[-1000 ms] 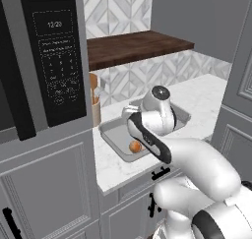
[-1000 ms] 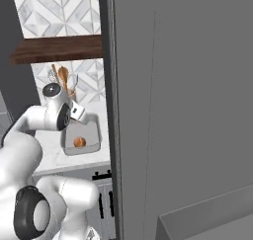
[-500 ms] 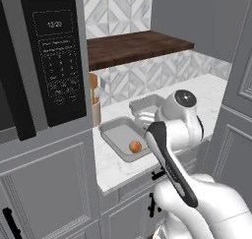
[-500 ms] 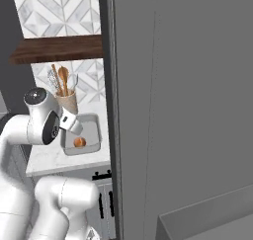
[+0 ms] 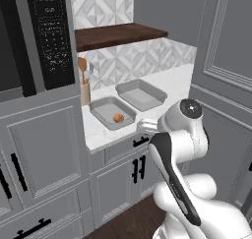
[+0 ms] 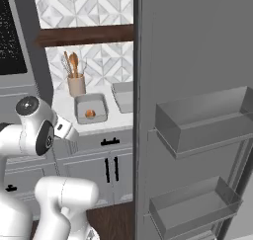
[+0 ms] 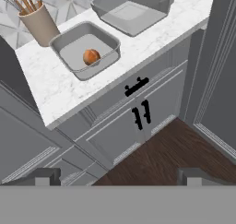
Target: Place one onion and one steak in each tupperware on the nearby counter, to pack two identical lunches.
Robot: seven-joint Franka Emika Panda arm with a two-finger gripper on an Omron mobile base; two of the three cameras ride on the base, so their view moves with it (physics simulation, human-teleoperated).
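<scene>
On the white marble-look counter [image 7: 60,87] stand two grey tupperware containers side by side. The nearer tupperware [image 7: 85,50], just beside a beige utensil holder [image 7: 39,24] with wooden spoons, holds one orange-brown onion [image 7: 91,56] on its floor. The farther tupperware [image 7: 132,8] looks bare inside, though its far corner is hard to read. The gripper [image 7: 118,176] hangs off the counter's front edge, above the dark wood floor [image 7: 161,158] and facing the grey cabinet doors [image 7: 129,126]; its fingers stand wide apart with nothing between them. A dark wooden shelf [image 5: 120,35] runs above the counter.
</scene>
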